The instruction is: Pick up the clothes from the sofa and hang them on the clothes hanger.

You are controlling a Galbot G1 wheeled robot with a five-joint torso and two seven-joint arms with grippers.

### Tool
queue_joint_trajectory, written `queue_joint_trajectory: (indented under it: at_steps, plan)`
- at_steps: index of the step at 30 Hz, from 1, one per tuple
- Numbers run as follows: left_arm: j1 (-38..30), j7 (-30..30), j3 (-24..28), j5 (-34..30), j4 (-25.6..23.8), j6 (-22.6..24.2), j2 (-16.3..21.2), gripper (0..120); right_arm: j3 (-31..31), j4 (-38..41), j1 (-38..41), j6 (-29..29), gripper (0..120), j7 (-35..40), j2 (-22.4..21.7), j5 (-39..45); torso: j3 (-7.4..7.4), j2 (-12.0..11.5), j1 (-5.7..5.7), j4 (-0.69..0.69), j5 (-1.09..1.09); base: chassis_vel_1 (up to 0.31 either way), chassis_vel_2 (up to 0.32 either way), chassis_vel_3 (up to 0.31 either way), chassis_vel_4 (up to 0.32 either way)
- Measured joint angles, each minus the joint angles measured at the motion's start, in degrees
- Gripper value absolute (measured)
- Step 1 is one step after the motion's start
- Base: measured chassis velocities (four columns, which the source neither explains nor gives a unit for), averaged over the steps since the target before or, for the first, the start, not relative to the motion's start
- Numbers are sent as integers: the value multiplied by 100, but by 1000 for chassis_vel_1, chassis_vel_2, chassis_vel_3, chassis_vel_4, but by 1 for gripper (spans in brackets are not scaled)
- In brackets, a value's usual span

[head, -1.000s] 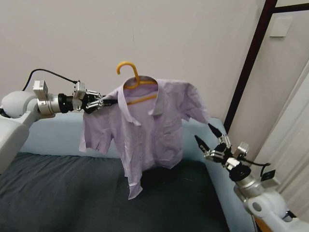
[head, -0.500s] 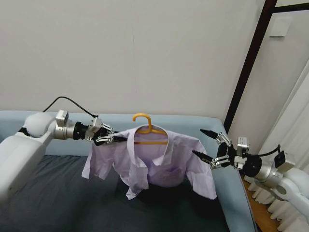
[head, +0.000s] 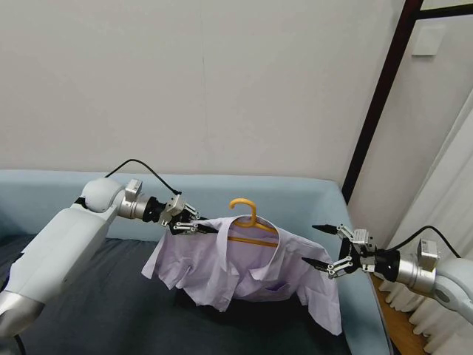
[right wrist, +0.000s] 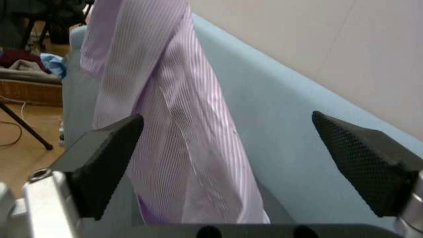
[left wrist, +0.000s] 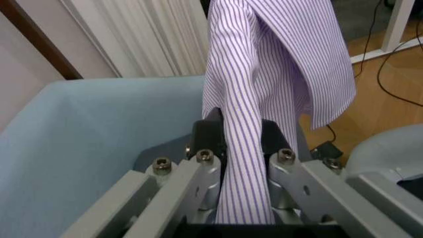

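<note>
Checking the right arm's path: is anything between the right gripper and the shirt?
Nothing visible. The right gripper is open, and the shirt hangs directly ahead of it with only air between. The left gripper is shut on the shirt.

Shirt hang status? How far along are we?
Done: shirt sits on the yellow hanger. In hand: left hand is clamped on one shirt shoulder; right hand is open beside the other sleeve. Left: the hem sags onto the sofa and the hanger's hook hangs free, on no rail, so hanging up remains.
</note>
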Motion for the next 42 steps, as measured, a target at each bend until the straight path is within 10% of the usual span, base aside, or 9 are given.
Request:
queue_joint_trajectory:
  at_steps: [25, 32, 42]
  plan:
    - [-222, 197, 249, 68, 341, -9, -309, 7, -205, -569, 292, 168, 8, -922, 518, -300, 0, 0, 0, 4, -2, 0, 0, 0, 0]
    - [-220, 194, 256, 72, 341, -48, -306, 10, -178, -590, 298, 203, 7, -1124, 542, -269, 0, 0, 0, 5, -2, 0, 0, 0, 0]
    - [-214, -163, 274, -969, 420, -1056, -152, 45, -40, -370, 279, 21, 7, -1006, 391, 290, 0, 0, 0, 5, -3, 0, 0, 0, 0]
